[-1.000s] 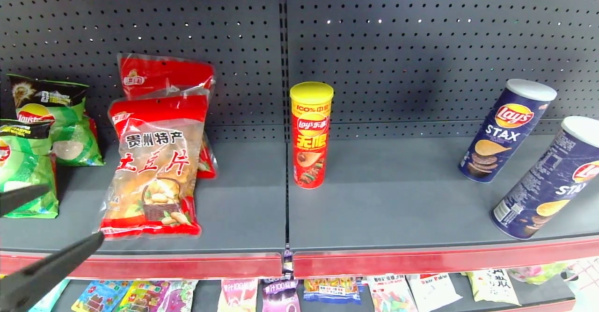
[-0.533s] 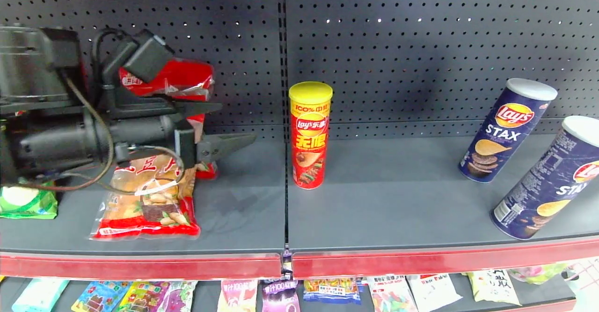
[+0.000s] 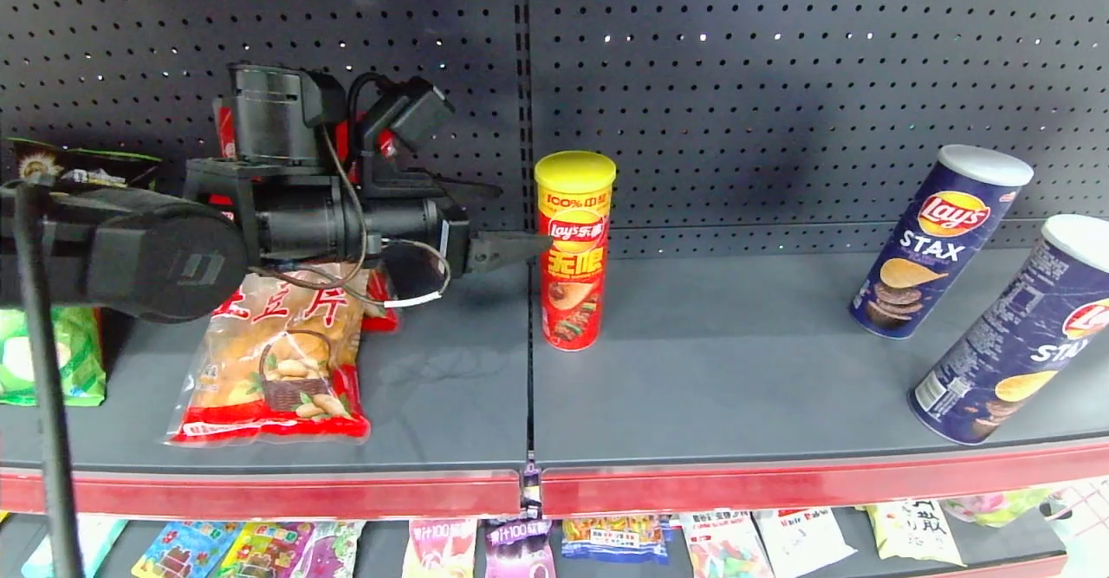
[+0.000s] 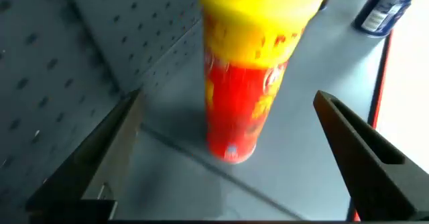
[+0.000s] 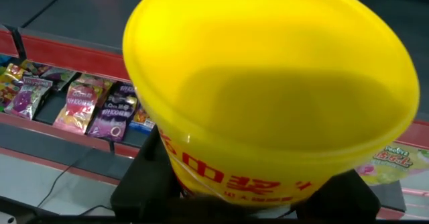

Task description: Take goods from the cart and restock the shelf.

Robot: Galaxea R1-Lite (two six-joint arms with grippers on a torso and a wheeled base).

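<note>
1. The right gripper (image 5: 248, 210) is closed on a held can (image 5: 268, 96) with a yellow lid. The can sits close under the right wrist camera, with dark gripper parts flanking its lower body.
2. Behind the held can, the lower shelf (image 5: 60, 49) carries a row of packets (image 5: 87, 103) lying flat.
3. The shelf (image 3: 693, 370) is grey with a red front lip (image 3: 780, 478).
4. At the front left of the shelf, a red bag (image 3: 277, 361) leans back, with its bottom edge near the lip. Green bags (image 3: 52, 353) lie just beside it at the far left.
5. At the front right, a blue can (image 3: 1014, 335) stands near the lip. A second blue can (image 3: 940, 240) stands behind it, nearer the back.
6. The left gripper (image 3: 520, 218) hangs over the shelf at mid-depth, above the red bag's top, pointing to the right toward the can (image 3: 573, 253).
7. The left gripper is wide open and holds nothing. In the left wrist view, its fingers (image 4: 100, 157) stand well apart, and the can is centred in the gap just ahead of the tips, clear of both.
8. The can is red with a yellow lid. It stands upright on the shelf just right of the panel seam, well apart from the blue cans.
9. A dark pegboard (image 3: 780, 84) closes the back of the shelf.
</note>
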